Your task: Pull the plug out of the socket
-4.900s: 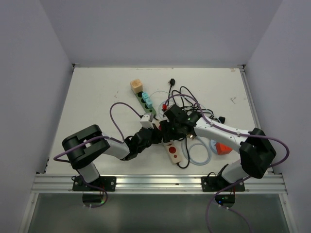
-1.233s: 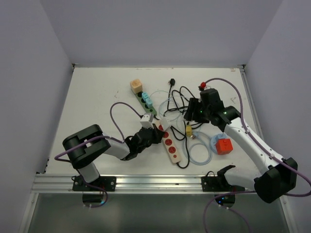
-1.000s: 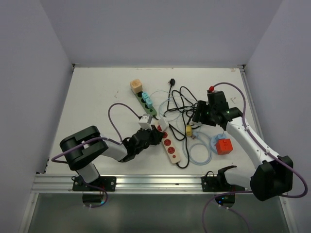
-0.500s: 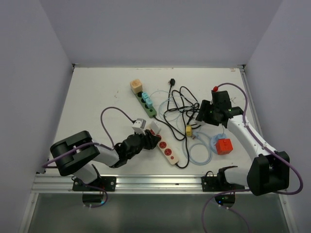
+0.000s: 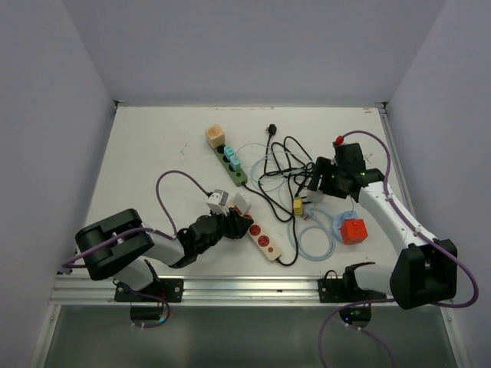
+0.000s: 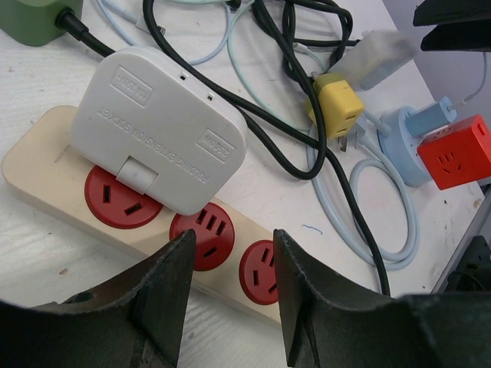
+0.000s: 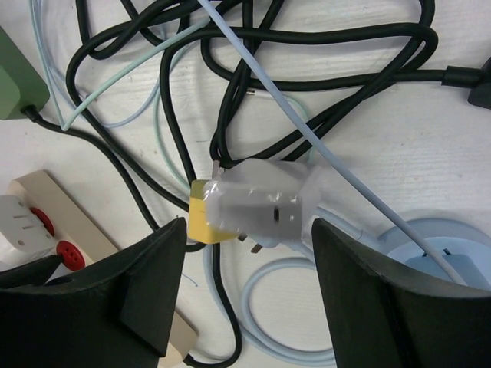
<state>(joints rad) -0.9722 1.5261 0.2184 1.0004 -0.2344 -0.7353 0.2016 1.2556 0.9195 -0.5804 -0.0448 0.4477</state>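
The cream power strip (image 5: 265,241) with red sockets lies near the table's front. A white adapter block (image 6: 161,126) sits in its end sockets. My left gripper (image 6: 230,268) is open, its jaws standing apart just over the strip (image 6: 46,184) without pinching it. The white plug (image 7: 265,203) is off the strip. It shows blurred and loose between the wide jaws of my open right gripper (image 7: 249,253), over a yellow plug (image 7: 201,218). In the top view the right gripper (image 5: 318,182) hovers right of the strip, above the cable tangle.
Tangled black cables (image 5: 284,165) and a pale blue cable coil (image 5: 314,230) lie in the middle. A red cube (image 5: 354,230) sits at the right. A green strip (image 5: 230,165) with teal plugs and an orange cube (image 5: 215,136) lie further back.
My right gripper has opened and the white plug has come loose between its jaws. My left gripper has opened and drawn back to the near left, the cream strip shifting with it.
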